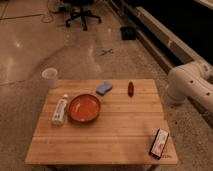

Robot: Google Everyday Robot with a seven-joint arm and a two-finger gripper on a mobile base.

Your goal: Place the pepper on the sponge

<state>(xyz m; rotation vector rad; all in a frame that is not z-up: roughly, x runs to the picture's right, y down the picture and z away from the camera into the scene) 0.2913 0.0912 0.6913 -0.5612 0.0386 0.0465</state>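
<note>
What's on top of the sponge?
Nothing; the sponge is bare on top. The pepper lies apart, on the table. The gripper is out of view; only the arm shows.

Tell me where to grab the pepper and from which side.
Likely best: grip the pepper at its middle, from above, closing across its narrow width: it lies flat, long axis pointing away from the camera, with bare table around it. The pincer is out of view; only the arm shows, right of the table.

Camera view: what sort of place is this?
Likely an office or lab test area: a polished hard floor with a taped cross mark, a black wheeled office chair, a light wooden table. The gripper is out of view; only the white robot arm shows at right.
</note>
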